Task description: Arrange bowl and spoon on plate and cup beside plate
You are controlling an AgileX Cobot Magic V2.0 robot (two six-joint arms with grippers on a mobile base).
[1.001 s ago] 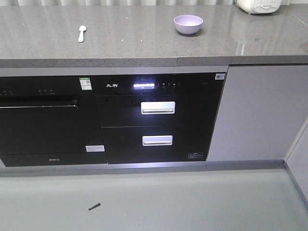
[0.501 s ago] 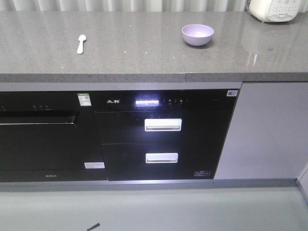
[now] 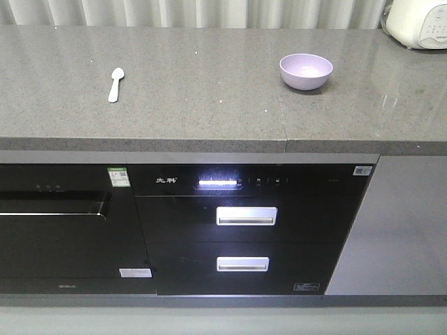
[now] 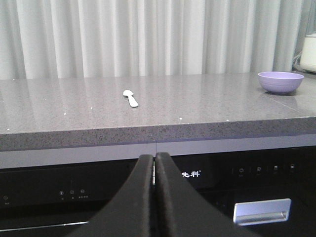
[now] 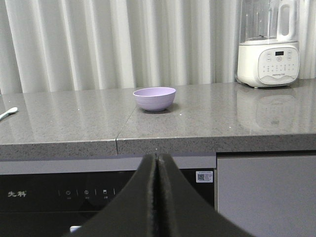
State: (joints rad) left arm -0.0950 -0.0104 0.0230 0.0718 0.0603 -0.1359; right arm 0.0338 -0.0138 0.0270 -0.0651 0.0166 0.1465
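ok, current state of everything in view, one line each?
bowl: upright, empty, on the counter.
spoon: lying flat on the counter, apart from the bowl.
left gripper: shut, empty.
right gripper: shut, empty.
upper drawer: closed.
lower drawer: closed.
panel light: lit.
plate, cup: not in view.

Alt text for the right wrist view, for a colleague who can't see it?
The right gripper, shut and empty, faces a grey counter where the lavender bowl sits upright near the centre. A white appliance stands at far right, the spoon pokes in at the left edge, and pale curtains hang behind.
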